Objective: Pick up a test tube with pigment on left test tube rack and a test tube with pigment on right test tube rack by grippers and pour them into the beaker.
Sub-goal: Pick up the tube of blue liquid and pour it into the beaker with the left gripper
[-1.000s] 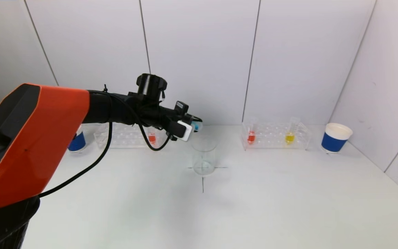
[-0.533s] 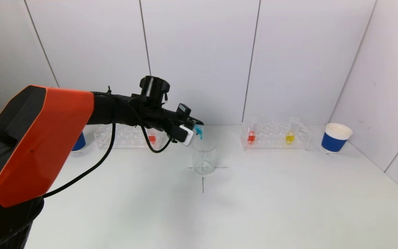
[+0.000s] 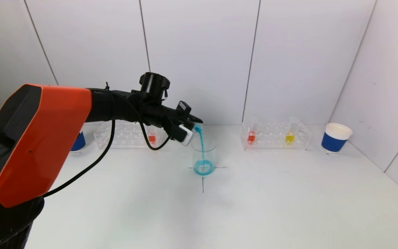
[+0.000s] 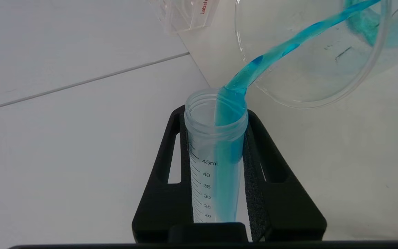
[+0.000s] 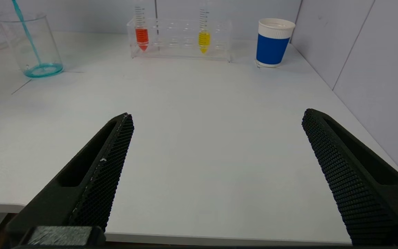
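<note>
Pouring is under way: your left gripper (image 4: 216, 180), clamped on the tilted test tube (image 4: 216, 155), streams blue pigment into the central beaker (image 3: 204, 157); next, send the spread right gripper (image 5: 216, 173) to the far-right rack (image 3: 275, 136).

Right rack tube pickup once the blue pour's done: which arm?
Right. The right tool is open and empty, facing the right rack with its orange tube and yellow tube. The left tool is shut on the blue tube, tilted over the beaker.
</note>
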### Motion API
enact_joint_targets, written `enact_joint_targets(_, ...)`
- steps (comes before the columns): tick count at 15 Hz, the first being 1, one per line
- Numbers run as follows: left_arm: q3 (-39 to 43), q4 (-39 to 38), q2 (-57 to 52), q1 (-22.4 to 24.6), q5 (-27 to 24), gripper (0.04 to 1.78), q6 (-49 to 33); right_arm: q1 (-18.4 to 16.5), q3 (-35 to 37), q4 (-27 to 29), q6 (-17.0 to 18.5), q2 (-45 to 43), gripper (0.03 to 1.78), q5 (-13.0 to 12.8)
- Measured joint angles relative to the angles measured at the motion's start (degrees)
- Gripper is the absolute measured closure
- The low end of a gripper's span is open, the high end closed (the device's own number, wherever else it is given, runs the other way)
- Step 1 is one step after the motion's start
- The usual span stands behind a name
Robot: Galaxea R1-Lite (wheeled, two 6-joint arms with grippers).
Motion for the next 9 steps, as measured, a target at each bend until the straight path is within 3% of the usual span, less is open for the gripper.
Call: enact_joint_targets(9, -1.6, 2.6, 0.0, -1.4, 2.8, 1.38, 2.3, 0.0, 0.0, 0.0, 0.0, 0.0, 0.04, 0.0)
